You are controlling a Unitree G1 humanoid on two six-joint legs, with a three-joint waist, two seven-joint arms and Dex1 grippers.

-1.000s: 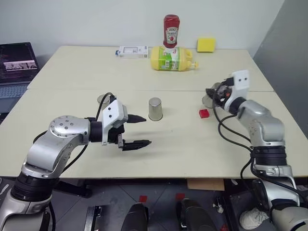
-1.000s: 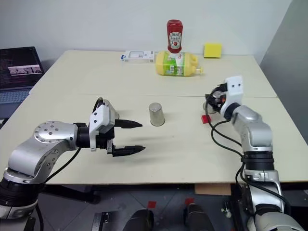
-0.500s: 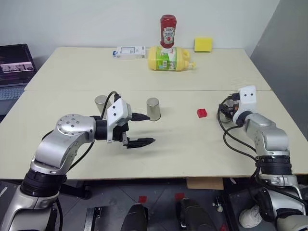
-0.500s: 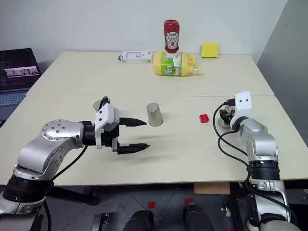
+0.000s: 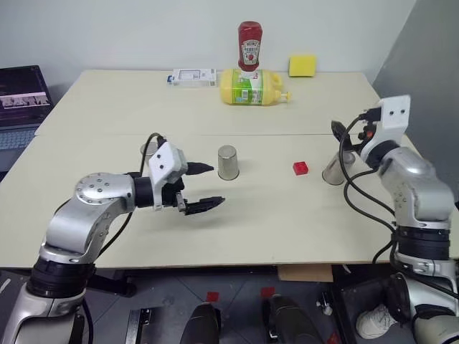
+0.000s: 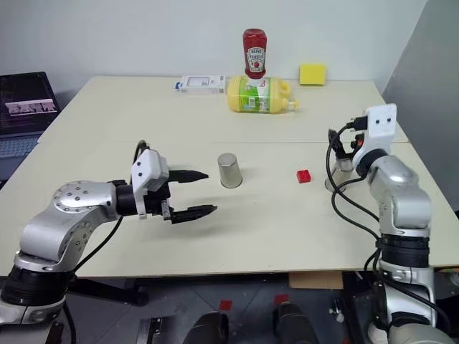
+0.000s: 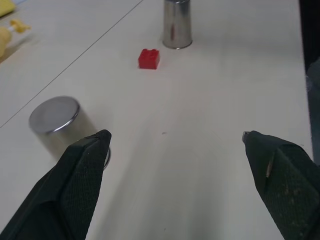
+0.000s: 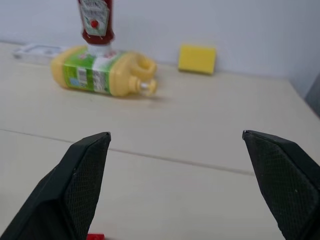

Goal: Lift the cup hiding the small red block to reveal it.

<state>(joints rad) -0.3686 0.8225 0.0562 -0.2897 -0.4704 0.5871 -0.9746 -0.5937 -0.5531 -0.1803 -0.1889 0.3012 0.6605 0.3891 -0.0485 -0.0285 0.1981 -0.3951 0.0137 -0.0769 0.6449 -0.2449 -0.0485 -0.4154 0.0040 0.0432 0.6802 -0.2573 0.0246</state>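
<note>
The small red block [image 5: 300, 168] lies uncovered on the table, right of centre. Just to its right stands the cup [image 5: 334, 170], mouth down. My right gripper [image 8: 175, 133] hangs above and behind that cup, open, with nothing between its fingers. A second identical cup [image 5: 228, 162] stands mid-table, and a third [image 5: 150, 147] sits behind my left wrist. My left gripper [image 5: 215, 185] is open and empty, pointing right, just short of the middle cup. The left wrist view shows the middle cup [image 7: 55, 120] close by, with the red block [image 7: 149, 58] and the right cup [image 7: 177, 25] beyond.
At the table's far edge a red ketchup bottle [image 5: 249, 46] stands on a yellow bottle [image 5: 252, 87] lying on its side. A yellow sponge [image 5: 303, 65] and a white box [image 5: 193, 76] flank them. A laptop [image 5: 24, 93] sits off the left side.
My right gripper set the cup down right of the red block, opened, then rose and drew back. The left gripper drifted slightly toward the back of the table. The camera shifted too.
</note>
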